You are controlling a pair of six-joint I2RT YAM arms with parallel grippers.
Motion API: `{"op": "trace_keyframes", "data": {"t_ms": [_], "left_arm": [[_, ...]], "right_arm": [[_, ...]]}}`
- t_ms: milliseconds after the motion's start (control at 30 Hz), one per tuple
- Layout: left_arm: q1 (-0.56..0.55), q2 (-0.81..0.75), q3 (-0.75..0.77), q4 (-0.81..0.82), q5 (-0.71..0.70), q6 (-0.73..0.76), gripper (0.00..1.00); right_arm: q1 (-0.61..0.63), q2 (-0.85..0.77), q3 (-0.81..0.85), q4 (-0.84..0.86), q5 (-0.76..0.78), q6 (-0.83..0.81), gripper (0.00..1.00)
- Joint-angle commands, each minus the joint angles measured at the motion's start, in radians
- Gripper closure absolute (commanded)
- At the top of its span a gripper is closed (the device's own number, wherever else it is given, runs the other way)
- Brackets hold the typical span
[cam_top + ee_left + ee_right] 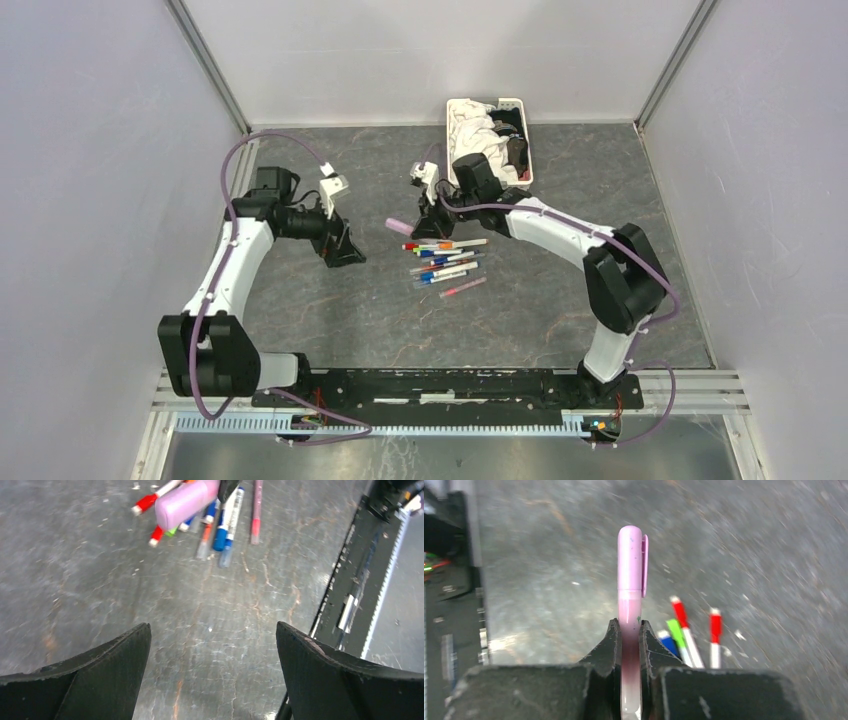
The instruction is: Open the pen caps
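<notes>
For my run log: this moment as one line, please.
right gripper: shut on lilac pen | lilac cap: on | left gripper: open, empty

Top view high, looking down on table (pixel 330 300), wrist views low, close, sharing pens (pixel 450 262)

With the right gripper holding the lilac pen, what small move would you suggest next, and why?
Probably bring the open, empty left gripper across to the lilac cap and close on it. The right gripper is shut on the barrel of the pen, and the cap is on, sticking out free.
</notes>
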Motion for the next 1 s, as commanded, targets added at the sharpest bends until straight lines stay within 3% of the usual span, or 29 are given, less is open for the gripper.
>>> {"op": "trace_keyframes", "data": {"t_ms": [0,233,533,967], "left_arm": [[-0.073,0.031,0.045,-0.118,0.09,0.165,0.0],[-0.112,0.019,0.053,-0.139,0.13,0.184,0.08],[-0.147,0.015,0.024,-0.258,0.173,0.284,0.25],[-0.173,0.055,0.034,-0.276,0.207,0.312,0.86]], "right_arm": [[0.056,-0.078,-0.011,-0.029,-0.221,-0.001,1.0],[0.127,-0.066,0.056,-0.148,-0.289,-0.053,1.0],[0.157,-0.037,0.094,-0.119,-0.351,-0.023,1.0],[0.163,-0.014,0.118,-0.086,-0.402,0.018,1.0]]}}
